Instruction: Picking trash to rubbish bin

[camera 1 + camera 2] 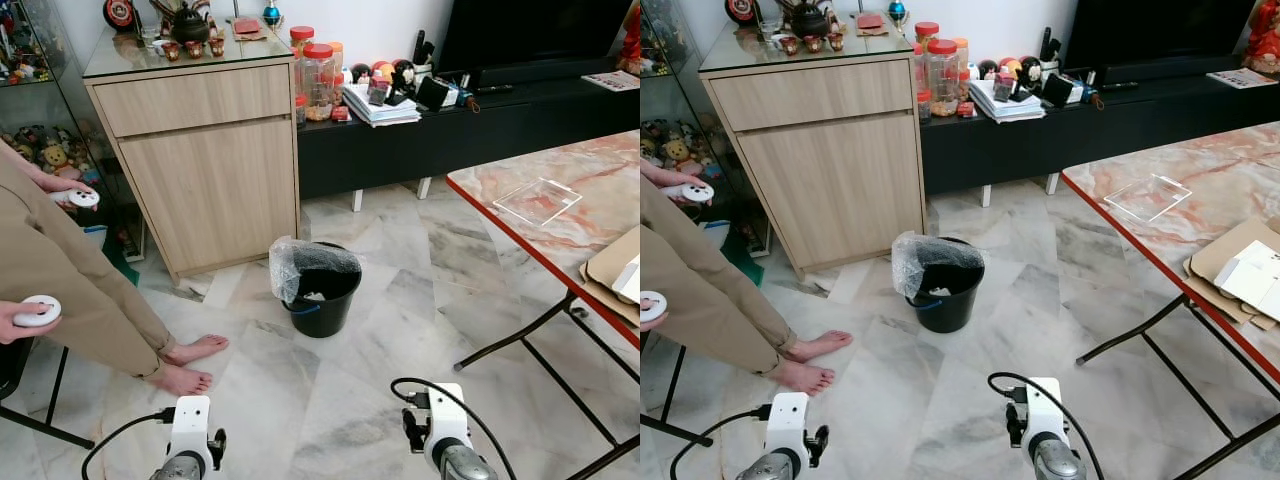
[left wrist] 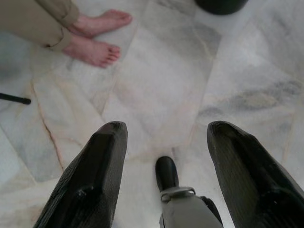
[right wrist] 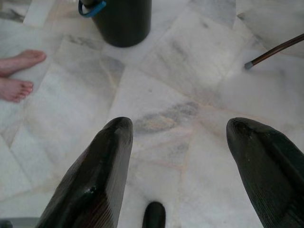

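A black rubbish bin [image 1: 318, 292] with a crumpled clear liner stands on the marble floor ahead, with a small white scrap inside. The bin's base also shows in the right wrist view [image 3: 118, 21]. Both arms hang low in front of me, left wrist [image 1: 190, 430] and right wrist [image 1: 440, 425]. My left gripper [image 2: 164, 130] is open over bare floor. My right gripper [image 3: 180, 126] is open too, nothing between its fingers, and the bin lies a short way beyond it.
A person stands at the left with bare feet [image 1: 190, 365], holding white controllers [image 1: 38, 311]. A marble-topped table [image 1: 520, 215] at the right carries a clear plastic sheet [image 1: 537, 200] and flattened cardboard [image 1: 612, 270]. A wooden cabinet [image 1: 205, 160] and dark TV console [image 1: 440, 135] stand behind.
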`<state>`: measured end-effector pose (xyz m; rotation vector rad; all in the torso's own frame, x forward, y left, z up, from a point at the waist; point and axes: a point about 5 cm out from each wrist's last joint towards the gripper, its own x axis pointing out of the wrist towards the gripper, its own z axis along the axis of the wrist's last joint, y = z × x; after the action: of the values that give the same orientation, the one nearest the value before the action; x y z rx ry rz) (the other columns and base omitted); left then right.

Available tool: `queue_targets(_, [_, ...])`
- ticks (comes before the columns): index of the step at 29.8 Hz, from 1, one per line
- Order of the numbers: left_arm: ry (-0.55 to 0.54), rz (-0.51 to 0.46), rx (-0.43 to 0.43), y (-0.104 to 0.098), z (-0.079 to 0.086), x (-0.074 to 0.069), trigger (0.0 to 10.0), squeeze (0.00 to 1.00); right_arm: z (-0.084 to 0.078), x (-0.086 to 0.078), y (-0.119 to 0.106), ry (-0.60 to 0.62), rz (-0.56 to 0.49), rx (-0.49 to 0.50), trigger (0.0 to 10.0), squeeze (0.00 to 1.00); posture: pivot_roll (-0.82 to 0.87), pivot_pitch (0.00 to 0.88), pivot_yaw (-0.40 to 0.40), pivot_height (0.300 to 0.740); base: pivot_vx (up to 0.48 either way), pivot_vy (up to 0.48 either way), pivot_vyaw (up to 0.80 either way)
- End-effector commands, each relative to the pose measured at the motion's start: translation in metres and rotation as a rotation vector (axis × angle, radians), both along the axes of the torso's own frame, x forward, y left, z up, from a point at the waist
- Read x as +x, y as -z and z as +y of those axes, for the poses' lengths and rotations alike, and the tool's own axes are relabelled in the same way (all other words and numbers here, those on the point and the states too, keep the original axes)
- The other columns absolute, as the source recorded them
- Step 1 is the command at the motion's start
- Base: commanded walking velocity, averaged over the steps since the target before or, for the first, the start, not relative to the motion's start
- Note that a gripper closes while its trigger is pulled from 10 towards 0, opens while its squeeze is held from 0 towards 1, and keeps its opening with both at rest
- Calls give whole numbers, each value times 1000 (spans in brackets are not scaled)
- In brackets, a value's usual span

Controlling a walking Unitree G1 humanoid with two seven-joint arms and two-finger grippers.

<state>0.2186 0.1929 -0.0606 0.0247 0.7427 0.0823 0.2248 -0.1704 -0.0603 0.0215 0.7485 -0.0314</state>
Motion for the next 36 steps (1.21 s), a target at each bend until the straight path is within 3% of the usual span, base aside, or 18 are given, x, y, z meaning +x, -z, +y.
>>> queue_targets(1, [10, -48, 18, -6, 0, 7, 10000, 0, -1, 10, -7, 10, -51, 1, 10000, 0, -61, 0, -25, 740, 0, 0, 0])
queue_targets(6, [-38, -160, 10, -18, 3, 20, 10000, 0, 3, 27, -21, -33, -146, -1, 10000, 0, -48, 0, -33, 740, 0, 0, 0])
queue_targets(8, [-27, -300, 38, -38, 5, 40, 10000, 0, 9, 55, -47, -68, -291, 23, 10000, 0, -62, 0, -47, 740, 0, 0, 0])
queue_targets(9, [-27, -300, 38, -38, 5, 40, 10000, 0, 9, 55, -47, -68, -291, 23, 10000, 0, -62, 0, -47, 740, 0, 0, 0])
queue_targets(12, [-11, -459, 58, -63, 0, 60, 10000, 0, 17, 86, -82, -101, -462, 50, 10000, 0, -59, 0, -55, 740, 0, 0, 0])
queue_targets(18, [-21, -568, 42, -82, -11, 76, 10000, 0, 27, 106, -109, -82, -577, 90, 10000, 0, -66, 0, -57, 740, 0, 0, 0])
queue_targets(24, [-28, -621, 42, -93, -11, 84, 10000, 0, 37, 110, -116, -93, -611, 130, 10000, 0, -58, 0, -66, 740, 0, 0, 0])
queue_targets(36, [-48, -655, 55, -95, -6, 82, 10000, 0, 35, 108, -116, -86, -631, 151, 10000, 0, -57, 0, -74, 740, 0, 0, -127])
